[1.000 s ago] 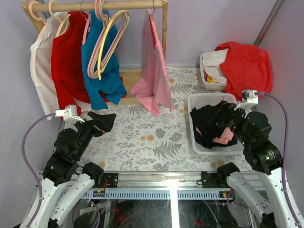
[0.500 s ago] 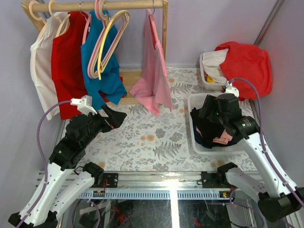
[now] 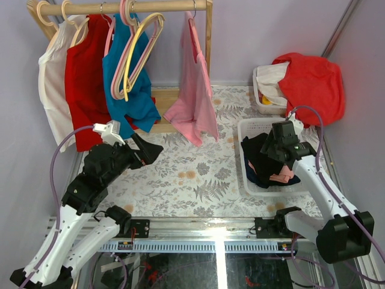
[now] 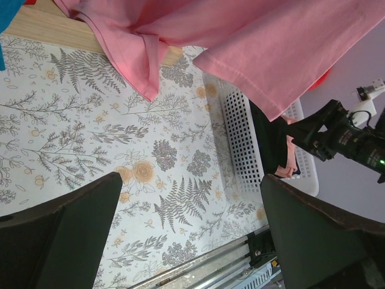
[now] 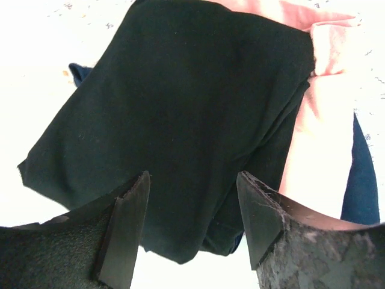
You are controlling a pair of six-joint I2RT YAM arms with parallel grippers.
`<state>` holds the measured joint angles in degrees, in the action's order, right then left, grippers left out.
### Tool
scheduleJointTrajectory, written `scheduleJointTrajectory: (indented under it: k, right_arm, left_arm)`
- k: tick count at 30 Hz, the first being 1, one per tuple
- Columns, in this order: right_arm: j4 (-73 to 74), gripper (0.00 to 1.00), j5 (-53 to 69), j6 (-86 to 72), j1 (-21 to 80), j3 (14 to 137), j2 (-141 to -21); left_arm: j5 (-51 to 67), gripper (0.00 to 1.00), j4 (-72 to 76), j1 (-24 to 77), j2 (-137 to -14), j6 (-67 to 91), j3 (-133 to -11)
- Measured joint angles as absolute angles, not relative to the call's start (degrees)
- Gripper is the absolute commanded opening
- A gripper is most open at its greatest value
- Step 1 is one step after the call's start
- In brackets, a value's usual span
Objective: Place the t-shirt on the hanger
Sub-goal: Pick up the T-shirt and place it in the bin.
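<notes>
You get nothing legible in any view. The t-shirt (image 3: 254, 155), in the basket (image 3: 255, 124) at 3 o'clock, shows only plain black cloth.

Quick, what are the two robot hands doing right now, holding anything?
Left hand: open, holding nothing.
Right hand: open, fingers apart over the black soft cloth t-shirt in the white plastic basket; no grip visible.

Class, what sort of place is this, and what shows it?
Likely a robot test bench staged as a laundry corner: a wooden clothes rail hung with shirts, a white laundry basket of clothes, and two robot arms at the table edge.
</notes>
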<state>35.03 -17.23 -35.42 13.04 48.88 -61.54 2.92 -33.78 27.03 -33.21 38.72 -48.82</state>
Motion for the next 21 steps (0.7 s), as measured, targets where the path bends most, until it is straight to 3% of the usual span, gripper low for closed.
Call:
scheduleJointTrajectory:
  k: [15,21]
  right_arm:
    - [31.0,0.57,-17.1,-36.1,11.0,47.0,-67.3]
    - [30.5,0.6,-17.2,-36.1,11.0,45.0,-67.2]
  left_arm:
    - [4.3,1.0,-34.4,27.0,-32.6,38.7,-50.1]
    - [4.8,1.0,-34.7,27.0,-33.0,38.6,-50.9]
